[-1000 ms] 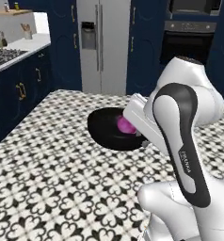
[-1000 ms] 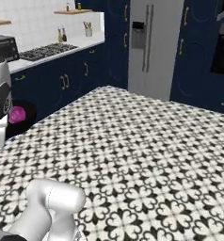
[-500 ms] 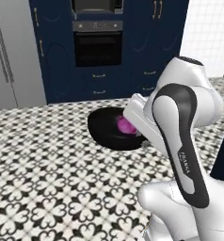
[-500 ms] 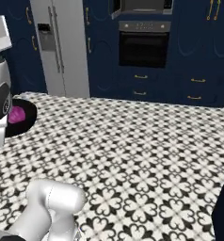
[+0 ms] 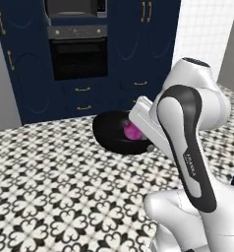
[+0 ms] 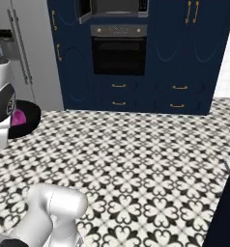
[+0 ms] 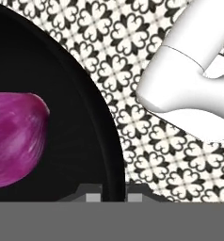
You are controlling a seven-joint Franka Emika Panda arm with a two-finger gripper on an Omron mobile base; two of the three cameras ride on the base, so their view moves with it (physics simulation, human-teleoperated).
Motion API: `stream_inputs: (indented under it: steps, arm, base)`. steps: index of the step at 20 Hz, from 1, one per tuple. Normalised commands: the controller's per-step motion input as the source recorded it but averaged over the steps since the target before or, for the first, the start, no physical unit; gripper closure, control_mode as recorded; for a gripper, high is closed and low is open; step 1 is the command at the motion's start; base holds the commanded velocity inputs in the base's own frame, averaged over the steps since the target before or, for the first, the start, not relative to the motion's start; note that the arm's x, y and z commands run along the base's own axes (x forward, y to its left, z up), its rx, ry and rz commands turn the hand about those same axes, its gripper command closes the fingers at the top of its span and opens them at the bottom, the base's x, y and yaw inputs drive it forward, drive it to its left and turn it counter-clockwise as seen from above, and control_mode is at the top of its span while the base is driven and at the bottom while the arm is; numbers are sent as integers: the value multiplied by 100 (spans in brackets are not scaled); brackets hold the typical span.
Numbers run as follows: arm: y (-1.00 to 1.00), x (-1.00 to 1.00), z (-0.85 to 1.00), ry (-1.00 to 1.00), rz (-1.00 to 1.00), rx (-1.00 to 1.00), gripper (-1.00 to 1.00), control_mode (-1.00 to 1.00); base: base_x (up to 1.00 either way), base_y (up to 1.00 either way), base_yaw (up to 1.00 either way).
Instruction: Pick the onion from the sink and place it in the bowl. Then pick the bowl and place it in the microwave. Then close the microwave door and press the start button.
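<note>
Step 1 of the task is complete: the small magenta-pink onion (image 7: 12, 139) lies inside the wide, shallow, glossy black bowl (image 7: 81, 117). You are now in step 2. The two-finger gripper (image 7: 114, 192) is clamped on the bowl's rim, one finger tip on each side of the wall, and the bowl hangs clear of the patterned floor, carried beside the arm. The built-in microwave (image 6: 114, 7) sits high in the navy cabinetry above the black oven (image 6: 119, 53), well apart from the bowl. Remaining: place the bowl in the cavity, close the door, press start.

The onion appears smooth and roundish, far smaller than the bowl; judge it free to roll if you tilt the bowl.
</note>
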Motion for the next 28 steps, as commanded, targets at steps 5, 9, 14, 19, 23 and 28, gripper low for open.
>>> stream_inputs:
  steps: [5,9,14,19,23,28]
  arm:
    - [0,0,0,0,0,0,100,100]
    - [0,0,0,0,0,0,100,100]
    - [0,0,0,0,0,0,100,100]
    - [0,0,0,0,0,0,100,100]
    - [0,0,0,0,0,0,100,100]
    - [0,0,0,0,0,0,100,100]
  base:
    - [100,-15,-10]
    - [100,-10,-10]
    - [100,-13,-9]
    - [100,-32,-1]
    - [100,-21,1]
    - [100,-15,10]
